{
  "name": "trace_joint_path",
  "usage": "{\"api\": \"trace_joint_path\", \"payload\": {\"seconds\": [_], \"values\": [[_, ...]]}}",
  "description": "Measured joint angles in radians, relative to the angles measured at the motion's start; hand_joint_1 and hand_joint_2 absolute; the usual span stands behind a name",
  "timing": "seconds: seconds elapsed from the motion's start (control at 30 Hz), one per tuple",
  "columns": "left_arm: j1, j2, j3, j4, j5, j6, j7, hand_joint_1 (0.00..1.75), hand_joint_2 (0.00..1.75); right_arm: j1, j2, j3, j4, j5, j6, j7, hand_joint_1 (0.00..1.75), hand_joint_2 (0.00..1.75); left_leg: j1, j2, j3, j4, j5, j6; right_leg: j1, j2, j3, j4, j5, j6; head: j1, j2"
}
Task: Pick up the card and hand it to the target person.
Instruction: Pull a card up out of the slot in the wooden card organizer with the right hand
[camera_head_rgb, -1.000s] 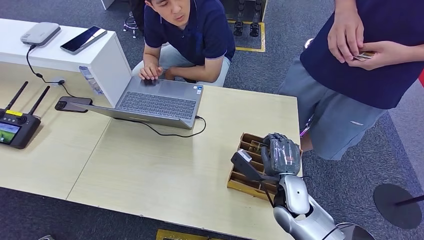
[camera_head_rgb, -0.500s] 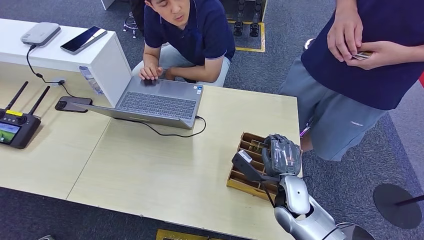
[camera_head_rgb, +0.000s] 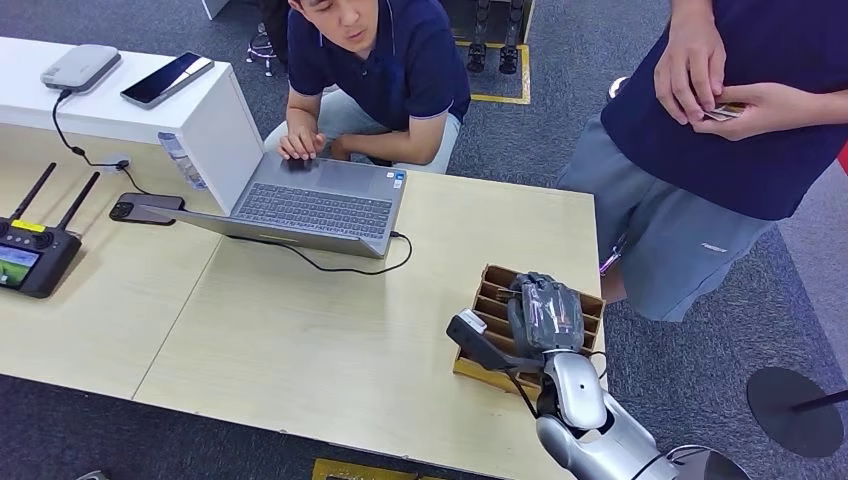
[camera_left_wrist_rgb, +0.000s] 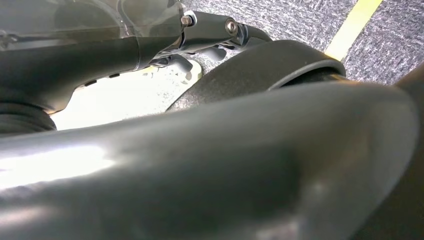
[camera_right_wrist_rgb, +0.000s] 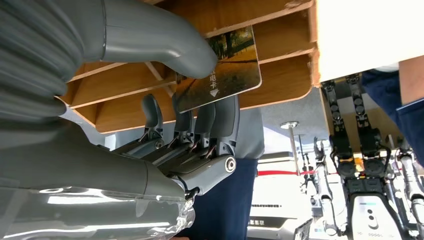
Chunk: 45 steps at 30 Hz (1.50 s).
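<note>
the card (camera_right_wrist_rgb: 220, 65) sits pinched between the thumb and fingers of the right hand (camera_head_rgb: 545, 312), over the wooden rack (camera_head_rgb: 490, 370) at the table's (camera_head_rgb: 300, 350) 4 o'clock corner. the left hand's state cannot be told.

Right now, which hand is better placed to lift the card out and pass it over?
The right hand. It already pinches the card between thumb and fingers at the wooden rack, near the standing person. The left arm hangs by the floor.
</note>
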Motion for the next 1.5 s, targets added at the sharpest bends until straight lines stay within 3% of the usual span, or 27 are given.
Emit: {"api": "trace_joint_path", "payload": {"seconds": [0.33, 0.43, 0.5, 0.57, 0.9, 1.1, 1.5], "values": [[0.0, -0.003, -0.001, 0.001, 0.0, 0.003, -0.005, 0.0, 0.0, -0.004, -0.006, 0.003, -0.009, 0.003, 0.006, 0.002, 1.42, 1.75, 0.0, 0.0, 0.0, 0.0, 0.0, 0.0, 0.0, 0.0, 0.0, 0.001, 0.0, 0.0, 0.0, 0.0], [0.0, -0.003, -0.001, 0.001, 0.0, 0.001, -0.005, 0.0, 0.0, -0.005, -0.01, 0.0, -0.012, 0.003, 0.004, 0.005, 1.61, 1.75, 0.0, 0.0, 0.0, 0.0, 0.0, 0.0, 0.0, 0.0, 0.0, 0.0, 0.0, 0.0, 0.0, 0.0], [0.0, -0.003, 0.0, 0.001, 0.0, 0.0, -0.006, 0.0, 0.87, -0.005, -0.012, -0.003, -0.015, 0.003, 0.0, 0.007, 1.73, 1.75, 0.0, 0.0, 0.0, 0.0, 0.0, 0.0, 0.0, 0.0, 0.0, 0.0, 0.0, 0.0, 0.0, 0.0], [0.0, -0.003, 0.002, 0.001, 0.003, -0.002, -0.006, 0.0, 1.75, -0.006, -0.014, -0.006, -0.018, 0.002, -0.004, 0.009, 1.75, 1.75, 0.0, 0.0, 0.0, 0.0, 0.0, 0.0, 0.0, 0.0, 0.0, 0.0, 0.0, 0.0, 0.0, 0.0], [0.0, -0.007, 0.007, 0.001, 0.01, -0.004, -0.007, 0.0, 1.75, -0.009, -0.016, -0.02, -0.025, 0.0, -0.022, 0.015, 1.75, 1.75, 0.0, 0.0, 0.0, 0.0, 0.0, 0.0, 0.0, 0.0, 0.0, 0.0, 0.0, 0.0, 0.0, 0.0], [0.001, -0.003, 0.016, 0.002, 0.018, 0.014, -0.025, 0.0, 1.75, -0.005, -0.045, -0.057, -0.083, -0.028, -0.058, 0.026, 1.75, 1.75, 0.0, -0.001, 0.0, 0.001, 0.0, 0.0, 0.0, -0.001, 0.0, 0.001, -0.001, 0.001, 0.0, 0.0], [0.002, 0.008, 0.015, 0.003, 0.029, 0.006, -0.02, 0.0, 1.75, -0.055, -0.163, -0.189, -0.521, -0.111, -0.141, 0.044, 1.75, 1.75, 0.0, 0.0, 0.0, 0.0, 0.0, 0.0, 0.0, 0.0, 0.0, 0.0, 0.0, 0.0, 0.0, 0.0]]}}
